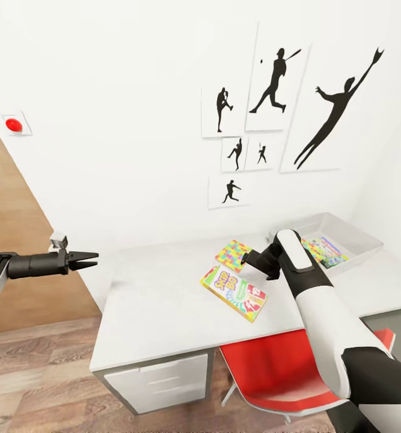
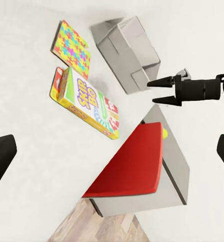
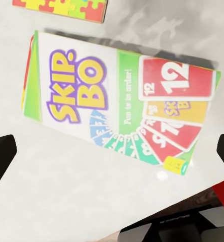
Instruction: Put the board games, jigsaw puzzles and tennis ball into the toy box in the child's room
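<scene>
While our right gripper (image 2: 157, 91) hovers with jaws parted over the table (image 1: 158, 300), Skip-Bo box (image 3: 117, 108) flat beneath them, jigsaw puzzle (image 1: 233, 255) just beyond, left gripper (image 1: 87, 260) open, well aside.

Skip-Bo box (image 1: 234, 293): green-yellow-red | jigsaw puzzle (image 1: 233, 255): multicoloured pieces | chair (image 1: 272, 373): red

Toy box (image 1: 368, 242) contents partly arm-hidden.
</scene>
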`<state>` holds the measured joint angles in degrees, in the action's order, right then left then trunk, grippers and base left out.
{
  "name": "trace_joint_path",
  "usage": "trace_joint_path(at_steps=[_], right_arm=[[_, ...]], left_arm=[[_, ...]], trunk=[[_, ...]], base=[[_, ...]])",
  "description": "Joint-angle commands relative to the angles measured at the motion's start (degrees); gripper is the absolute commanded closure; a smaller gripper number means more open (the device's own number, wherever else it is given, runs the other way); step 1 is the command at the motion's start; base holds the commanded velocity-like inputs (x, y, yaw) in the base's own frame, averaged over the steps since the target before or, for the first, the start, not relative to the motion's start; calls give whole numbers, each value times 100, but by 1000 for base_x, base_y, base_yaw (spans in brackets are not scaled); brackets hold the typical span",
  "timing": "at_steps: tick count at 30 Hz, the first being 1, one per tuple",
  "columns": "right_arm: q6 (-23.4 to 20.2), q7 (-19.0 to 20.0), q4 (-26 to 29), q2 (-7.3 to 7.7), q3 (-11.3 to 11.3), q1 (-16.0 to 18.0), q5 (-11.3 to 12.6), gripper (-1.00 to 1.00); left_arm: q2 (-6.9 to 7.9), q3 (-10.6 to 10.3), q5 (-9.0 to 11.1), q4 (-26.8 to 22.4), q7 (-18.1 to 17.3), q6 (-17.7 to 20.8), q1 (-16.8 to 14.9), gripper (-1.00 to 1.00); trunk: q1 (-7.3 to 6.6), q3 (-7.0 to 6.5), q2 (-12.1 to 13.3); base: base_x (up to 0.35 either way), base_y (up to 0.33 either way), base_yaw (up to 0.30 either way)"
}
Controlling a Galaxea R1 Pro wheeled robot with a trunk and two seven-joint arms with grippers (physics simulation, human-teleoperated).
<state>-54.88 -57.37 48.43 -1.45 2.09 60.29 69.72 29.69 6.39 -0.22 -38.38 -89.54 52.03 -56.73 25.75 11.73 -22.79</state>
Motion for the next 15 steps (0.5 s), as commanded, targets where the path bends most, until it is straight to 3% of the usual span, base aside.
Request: trace_joint_path(at_steps=[1, 6, 15], right_arm=[[-19, -61, 44, 2, 7, 4, 51, -100], [-23, -63, 269, 0, 17, -20, 51, -100], [-23, -64, 298, -4, 19, -26, 51, -100]], left_arm=[[8, -3, -4, -1, -39, 61, -5, -100], [38, 2, -8, -6, -46, 53, -5, -100], [108, 2, -13, -9, -46, 48, -5, -100]], trunk=[[3, 18, -12], [3, 27, -12], [3, 28, -12]], base=[[0, 0, 0], [0, 16, 0], [19, 167, 0]])
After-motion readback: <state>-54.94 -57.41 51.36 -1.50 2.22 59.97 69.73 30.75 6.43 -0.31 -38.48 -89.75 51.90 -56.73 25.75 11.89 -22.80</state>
